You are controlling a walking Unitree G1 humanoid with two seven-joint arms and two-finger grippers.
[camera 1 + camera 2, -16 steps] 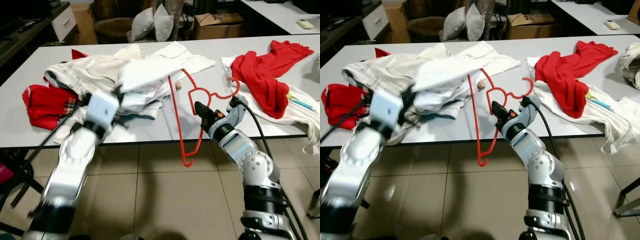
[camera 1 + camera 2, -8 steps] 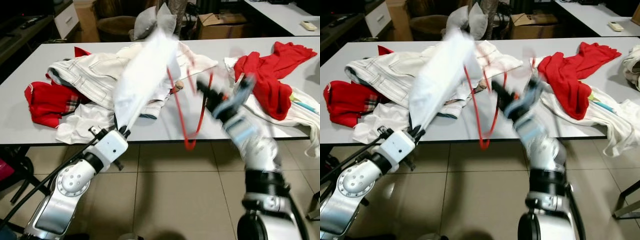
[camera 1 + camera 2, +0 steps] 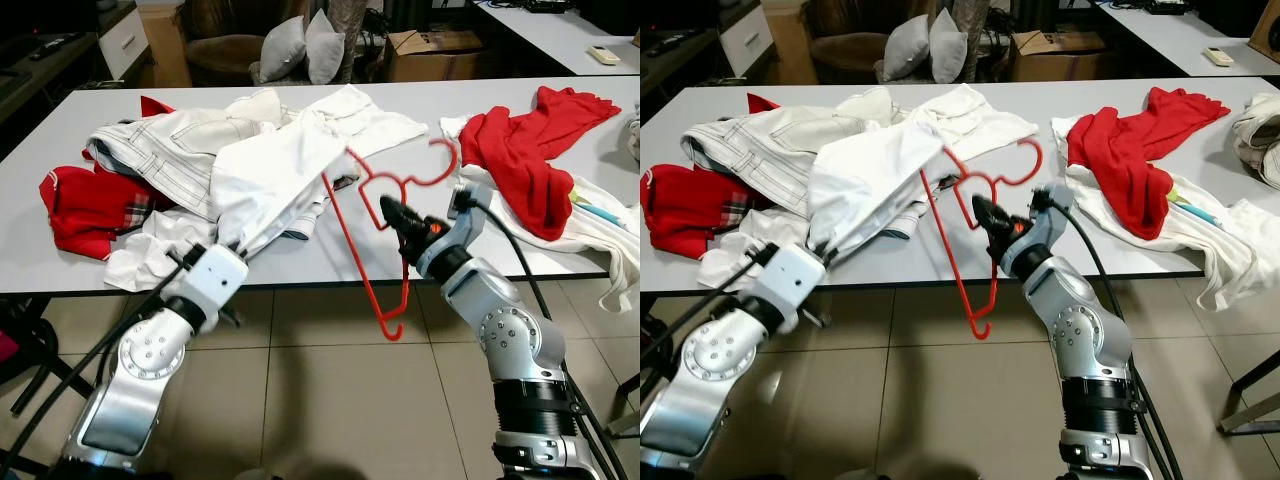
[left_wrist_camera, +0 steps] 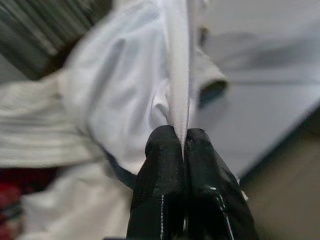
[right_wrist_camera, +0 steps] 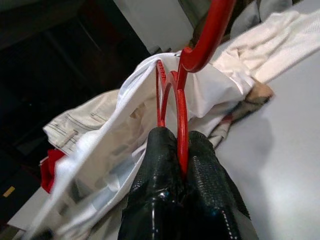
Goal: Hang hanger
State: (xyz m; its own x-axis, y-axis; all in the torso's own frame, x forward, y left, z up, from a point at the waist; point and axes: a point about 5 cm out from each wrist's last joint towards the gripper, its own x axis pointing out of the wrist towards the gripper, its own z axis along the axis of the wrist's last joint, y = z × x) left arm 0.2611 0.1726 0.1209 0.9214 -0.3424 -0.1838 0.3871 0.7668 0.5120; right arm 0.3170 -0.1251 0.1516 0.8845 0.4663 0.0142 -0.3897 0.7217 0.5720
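At the desk [image 3: 330,265] front edge, my right fingers [image 3: 396,214] clamp the red hanger [image 3: 372,240] held half off it, left fingers [image 4: 182,150] pinch the white shirt [image 3: 270,180]; dressing step, next thread hanger into shirt.

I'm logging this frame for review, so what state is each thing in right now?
Red hanger: lifted, tilted, one end inside the white garment.
White garment: edge pinched, pulled taut off the table.
Left hand: shut on the white garment.
Right hand: shut on the red hanger.
Red cloth: crumpled on the table.
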